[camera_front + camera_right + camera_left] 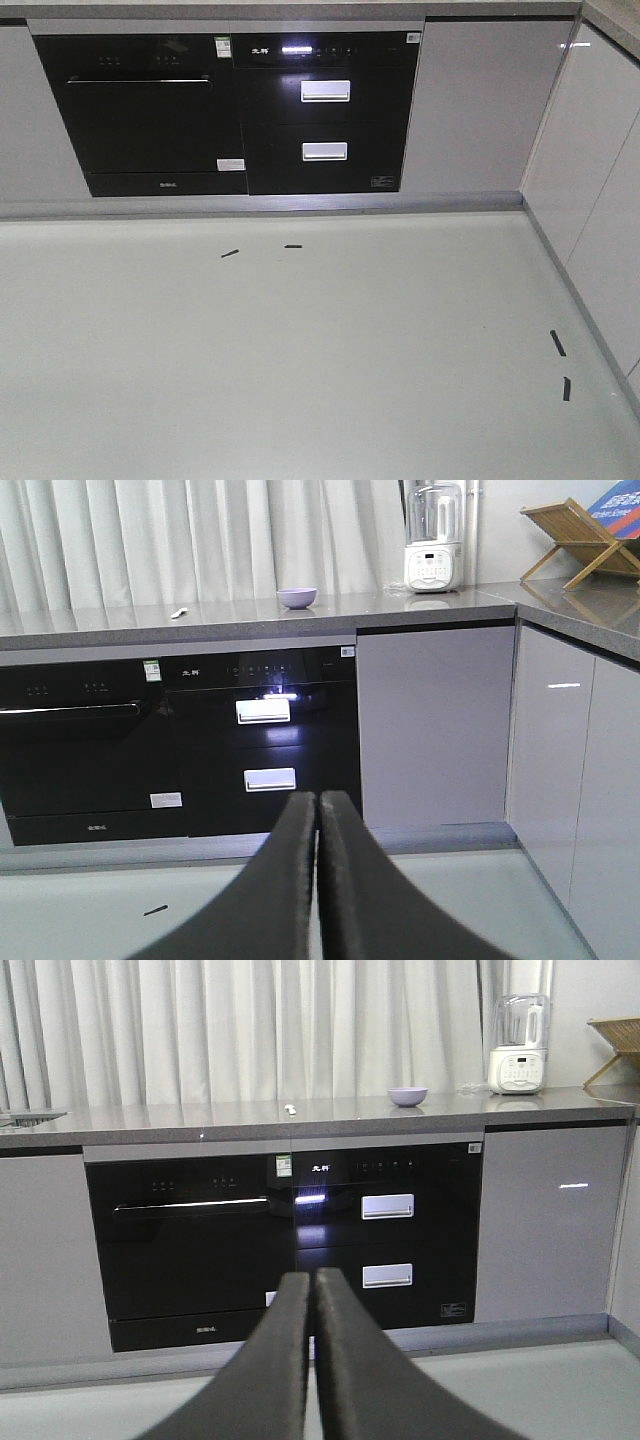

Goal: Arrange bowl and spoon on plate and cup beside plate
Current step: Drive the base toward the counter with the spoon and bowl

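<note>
Nearest the wrist cameras, the left claw (312, 1278) and the right claw (318, 796) each show two dark curved fingers (285, 1360) pressed together, gripping nothing. Beyond them spreads a pale glossy floor (300, 380) with black tape marks (230, 253). Black built-in ovens (190, 1250) stand behind it, under a grey stone worktop (150, 1120). Near the worktop's back edge sits the small round lavender plastic bowl (407, 1096); the short pale plastic spoon (290, 1109) lies apart, to its left. A white blender (518, 1045) stands toward the right end.

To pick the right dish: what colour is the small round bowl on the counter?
Lavender-purple bowl, clearest in the right wrist view.
</note>
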Robot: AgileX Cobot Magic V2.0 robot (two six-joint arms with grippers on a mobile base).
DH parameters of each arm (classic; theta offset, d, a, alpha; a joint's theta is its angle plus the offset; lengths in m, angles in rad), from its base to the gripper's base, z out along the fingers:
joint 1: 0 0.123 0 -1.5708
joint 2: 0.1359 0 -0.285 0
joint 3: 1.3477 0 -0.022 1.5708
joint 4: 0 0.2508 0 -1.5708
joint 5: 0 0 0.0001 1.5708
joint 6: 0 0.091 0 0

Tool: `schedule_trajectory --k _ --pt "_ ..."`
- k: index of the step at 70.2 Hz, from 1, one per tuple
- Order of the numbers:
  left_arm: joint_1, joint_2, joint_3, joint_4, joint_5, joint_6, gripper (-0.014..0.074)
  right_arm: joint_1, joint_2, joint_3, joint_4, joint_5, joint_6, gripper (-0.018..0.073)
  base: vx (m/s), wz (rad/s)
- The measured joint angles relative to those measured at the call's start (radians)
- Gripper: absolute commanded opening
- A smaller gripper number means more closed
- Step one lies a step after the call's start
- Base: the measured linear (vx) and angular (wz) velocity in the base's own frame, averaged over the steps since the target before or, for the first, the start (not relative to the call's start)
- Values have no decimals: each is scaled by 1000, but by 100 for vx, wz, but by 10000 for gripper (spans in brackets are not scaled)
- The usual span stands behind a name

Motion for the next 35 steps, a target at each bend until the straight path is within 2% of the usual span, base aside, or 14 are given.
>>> schedule_trajectory --k 35 --pt "0 0 0 0 0 0 -6 0 0 0 0 0 0 -6 0 0"
